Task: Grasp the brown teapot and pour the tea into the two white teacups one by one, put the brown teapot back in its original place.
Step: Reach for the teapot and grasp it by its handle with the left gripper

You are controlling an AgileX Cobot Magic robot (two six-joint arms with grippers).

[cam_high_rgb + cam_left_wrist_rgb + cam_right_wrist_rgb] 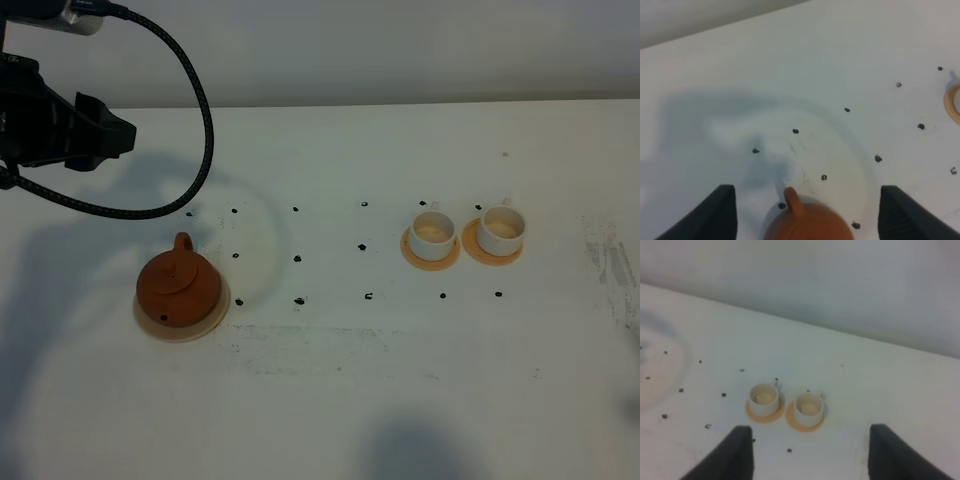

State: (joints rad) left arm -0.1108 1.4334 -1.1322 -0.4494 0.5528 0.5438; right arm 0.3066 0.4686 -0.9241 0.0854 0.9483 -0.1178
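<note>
Brown teapot point(178, 285) below left end effector point(806, 196)

Brown teapot point(178, 285): even reddish-brown all over, lid and handle the same; no pattern. Coaster point(160, 328): pale beige, plain. First teacup point(433, 232) and second teacup point(500, 230): white outside, pale cream inside. Saucers point(418, 257): orange-tan. Surface point(400, 400): white, with rows of small black dots across the middle and grey scuff streaks near the right edge. Left gripper point(807, 187) and right gripper point(810, 427): black fingers. Cable point(205, 120): black braid with pale flecks.
</note>
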